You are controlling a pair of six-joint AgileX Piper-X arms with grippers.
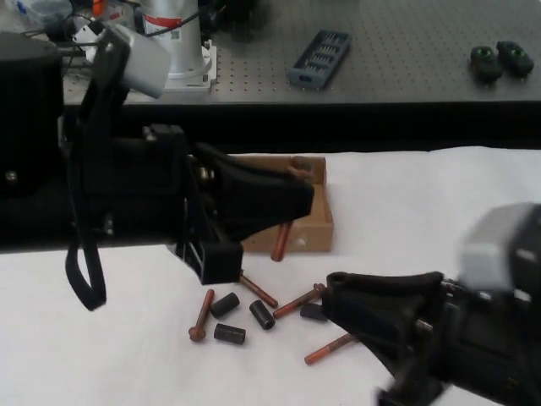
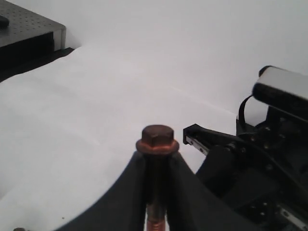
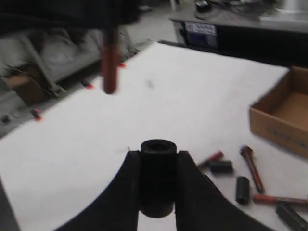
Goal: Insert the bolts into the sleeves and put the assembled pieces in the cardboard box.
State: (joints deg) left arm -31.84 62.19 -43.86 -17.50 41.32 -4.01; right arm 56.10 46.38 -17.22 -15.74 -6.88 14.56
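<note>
Now: left gripper (image 2: 156,156) pinches one copper, hex-headed bolt (image 2: 157,139); right gripper (image 3: 158,155) pinches one black tubular sleeve (image 3: 158,179). Four bolts (image 1: 201,315) and at least three sleeves (image 1: 229,333) lie loose on the white cloth (image 1: 127,355), six o'clock of the cardboard box (image 1: 317,228).

No words or numbers can be read here.

In the high view, at the upper left of the frame, a white stand (image 1: 182,52) has a small sticker (image 1: 163,32) on it. The sticker has red and dark marks, but they are too small to make out.

In the right wrist view, a dark box (image 3: 231,42) far off at the back has a pale label (image 3: 200,34) with a blue part. Its lines of print are too blurry to read.

The side of the cardboard box (image 3: 269,115) has faint grey marks that may be print. They cannot be read either.
</note>
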